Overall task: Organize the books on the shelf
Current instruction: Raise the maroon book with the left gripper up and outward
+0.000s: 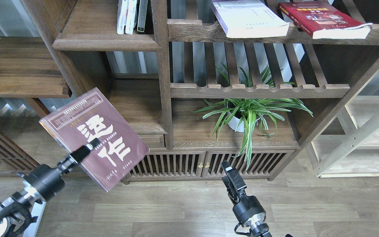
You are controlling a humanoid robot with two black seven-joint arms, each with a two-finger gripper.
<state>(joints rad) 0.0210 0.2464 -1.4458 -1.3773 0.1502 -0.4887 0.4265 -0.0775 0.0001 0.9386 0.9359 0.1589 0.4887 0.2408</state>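
Note:
My left gripper (92, 145) is shut on the dark maroon book (94, 136) with big white Chinese characters, holding it tilted in the air at the lower left, below the shelf (105, 42). That shelf is a solid dark-brown board with a rounded front edge at the upper left. A white book (250, 19) and a bright red book (322, 18) lie flat on the slatted shelf at the top right. Low at centre right, my right gripper (226, 167) holds nothing, and it is seen end-on so its fingers cannot be told apart.
Thin white and dark books (132, 16) stand upright at the solid shelf's right end. A potted spider plant (247, 113) sits on the lower cabinet top. A post (163, 72) divides the cabinet. A pale wood rack (364, 131) stands at the right.

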